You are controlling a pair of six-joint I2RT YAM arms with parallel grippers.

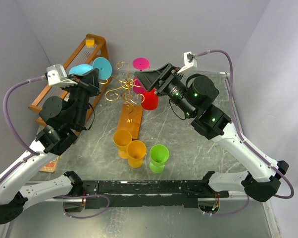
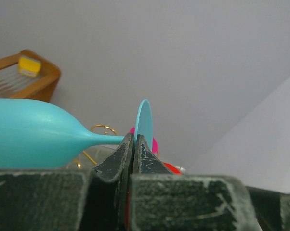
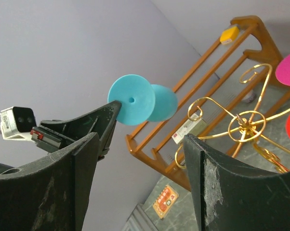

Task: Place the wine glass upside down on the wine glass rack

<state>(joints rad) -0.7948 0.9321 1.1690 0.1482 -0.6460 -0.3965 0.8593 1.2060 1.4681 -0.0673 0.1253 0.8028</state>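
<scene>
Left fingers (image 2: 118,156) clamp the stem of the turquoise wine glass (image 2: 34,139), held sideways in the air beside the gold wine glass rack (image 1: 124,91); right fingers (image 3: 72,168) gape wide, empty.

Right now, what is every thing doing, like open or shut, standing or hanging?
Left hand, shut on the blue glass.
Blue glass, held sideways in the air by its stem.
Right hand, open, holding nothing.
Gold rack, standing upright.
Pink glass, upside down on the rack.
Red glass, at the rack, partly hidden.
Orange glasses, upright on the table.
Green glass, upright on the table.
</scene>
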